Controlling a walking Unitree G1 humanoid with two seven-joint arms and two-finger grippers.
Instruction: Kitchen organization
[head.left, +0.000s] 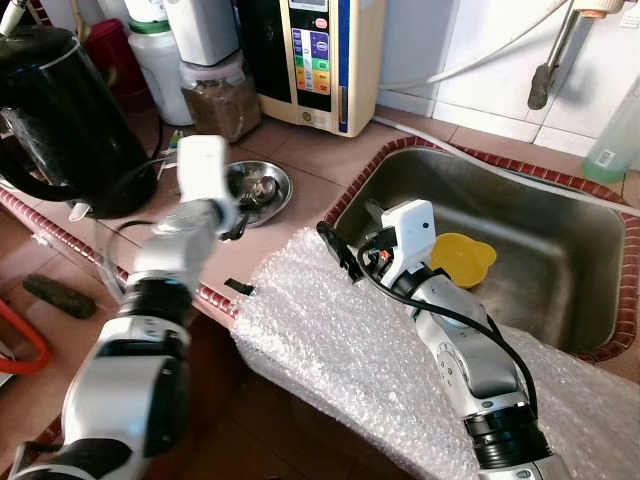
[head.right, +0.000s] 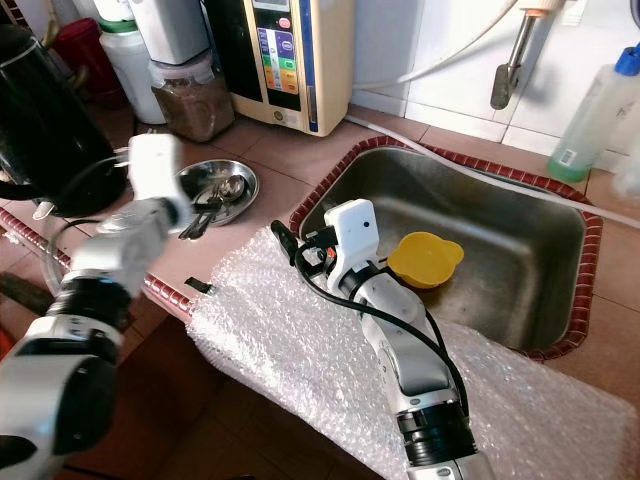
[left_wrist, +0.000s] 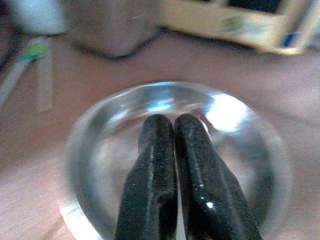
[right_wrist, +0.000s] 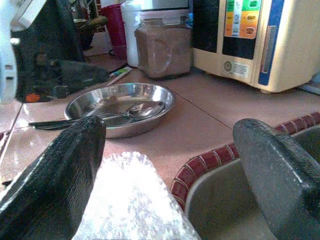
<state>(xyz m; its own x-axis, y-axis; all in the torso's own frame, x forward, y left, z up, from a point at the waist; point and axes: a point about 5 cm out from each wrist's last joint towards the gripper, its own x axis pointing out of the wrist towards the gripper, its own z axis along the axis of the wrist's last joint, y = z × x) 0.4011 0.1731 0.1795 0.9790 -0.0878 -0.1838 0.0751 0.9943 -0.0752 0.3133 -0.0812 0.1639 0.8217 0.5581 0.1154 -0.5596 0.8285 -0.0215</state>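
Left gripper (left_wrist: 172, 125), fingers pressed together, hovers over steel dish (right_wrist: 120, 107) holding spoons (right_wrist: 142, 110) just below; spread fingers before descending. Right gripper (head.left: 340, 255) gapes wide beside sink (head.left: 560, 230).

Head stereo pair looks down at counter, sink (head.left: 560, 250); wrist cameras close, sharing steel dish (right_wrist: 120, 107).

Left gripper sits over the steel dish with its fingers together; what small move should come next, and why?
Probably open the left gripper before lowering: its fingers are shut with nothing between them above the steel dish, and the spoon lies inside, ungrasped.
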